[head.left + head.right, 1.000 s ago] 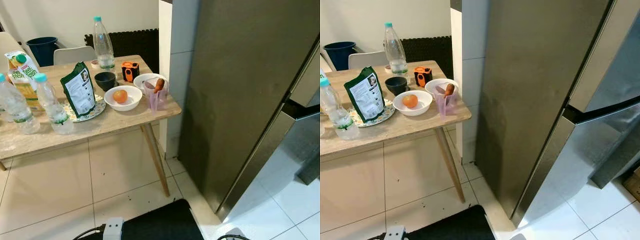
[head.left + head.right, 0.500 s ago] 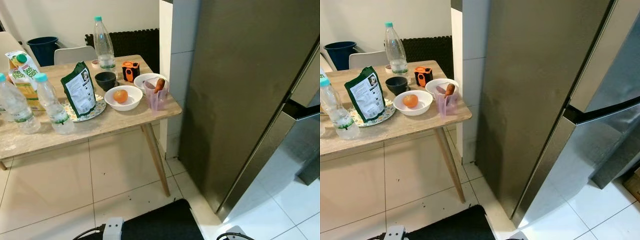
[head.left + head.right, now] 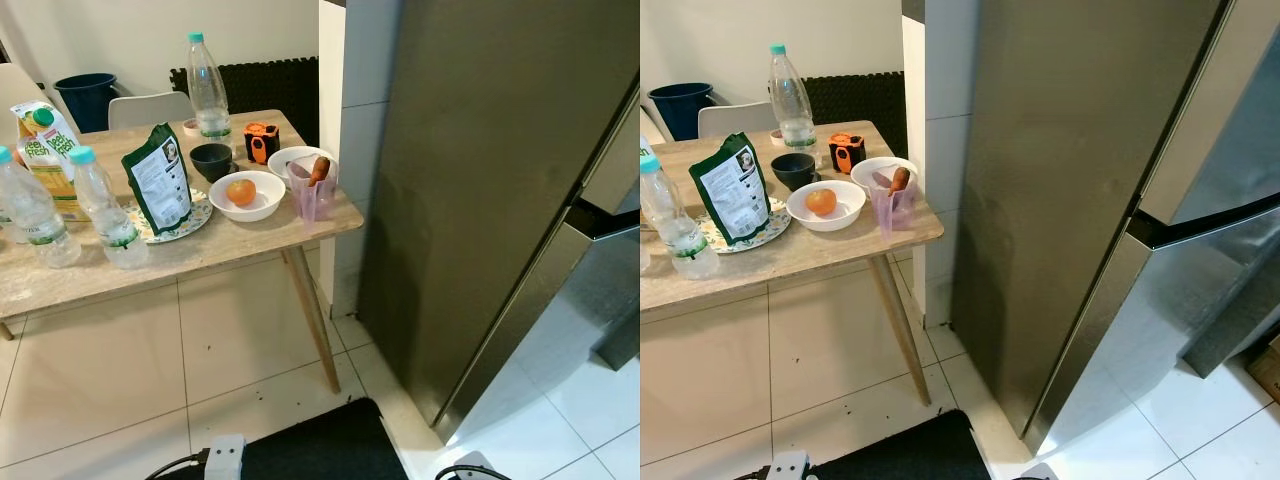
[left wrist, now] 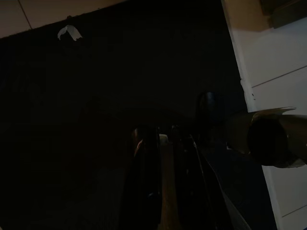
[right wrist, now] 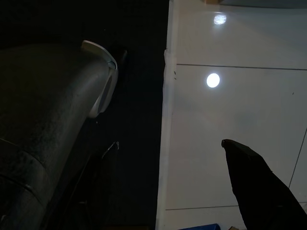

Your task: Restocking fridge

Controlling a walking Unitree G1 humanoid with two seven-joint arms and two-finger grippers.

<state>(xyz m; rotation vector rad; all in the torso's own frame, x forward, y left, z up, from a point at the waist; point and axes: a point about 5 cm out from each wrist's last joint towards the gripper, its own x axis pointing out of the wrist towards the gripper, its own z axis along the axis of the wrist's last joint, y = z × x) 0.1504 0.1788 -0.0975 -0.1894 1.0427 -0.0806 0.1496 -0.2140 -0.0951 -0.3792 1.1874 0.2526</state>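
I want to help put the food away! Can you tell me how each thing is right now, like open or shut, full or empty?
Fridge: doors shut.
Tall water bottle: upright, capped, mostly empty.
Two small water bottles: upright, capped.
Juice carton: upright, green cap on.
Green pouch: standing on a patterned plate.
White bowl: holds an orange fruit.
Purple cup: holds a carrot.
Black bowl: upright.

little can be read: the juice carton [image 3: 40, 150] at the table's [image 3: 230, 250] left edge carries green lettering near its top that looks like "real fresh", though it is too small to be sure. the green pouch [image 3: 158, 180] standing on the patterned plate [image 3: 195, 222] has a white printed label, and the water bottles [image 3: 100, 205] have label bands, all too small to make out.
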